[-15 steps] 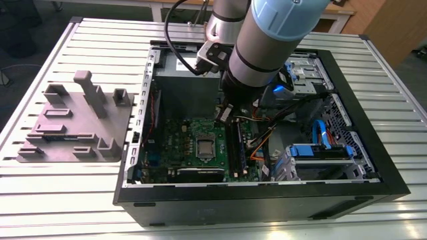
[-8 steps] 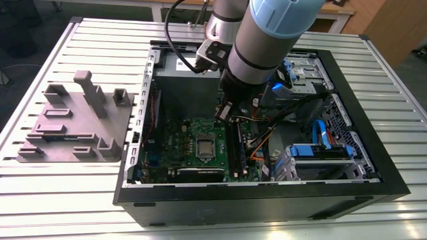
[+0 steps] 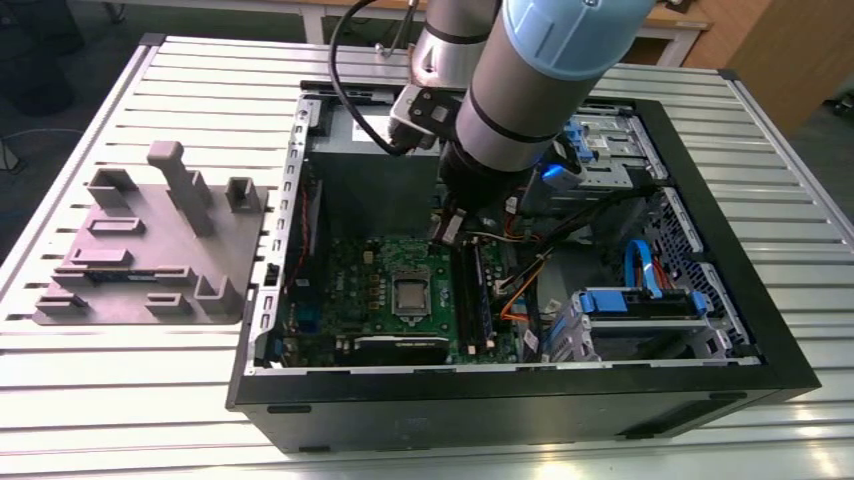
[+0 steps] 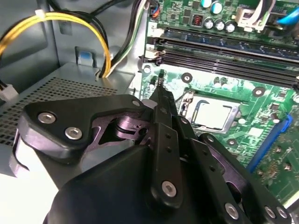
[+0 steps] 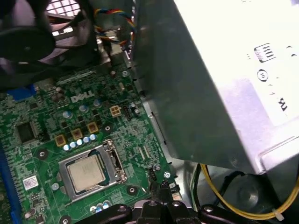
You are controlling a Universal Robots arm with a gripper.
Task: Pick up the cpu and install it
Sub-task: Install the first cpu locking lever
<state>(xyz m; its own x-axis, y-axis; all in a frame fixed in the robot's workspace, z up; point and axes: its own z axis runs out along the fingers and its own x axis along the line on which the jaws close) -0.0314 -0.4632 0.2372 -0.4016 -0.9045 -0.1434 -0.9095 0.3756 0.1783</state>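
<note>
The jaws of your gripper [image 4: 161, 91] are closed to a narrow tip with nothing between them, over the motherboard [image 5: 42, 116] beside the memory slots [image 4: 224, 58]. The cpu [image 5: 86, 172] lies flat in its socket [image 5: 111, 161], near the jaws but not touching. In the exterior view it is slightly to the exterior view's left of them and nearer the camera. It is square, so it has no long axis.
</note>
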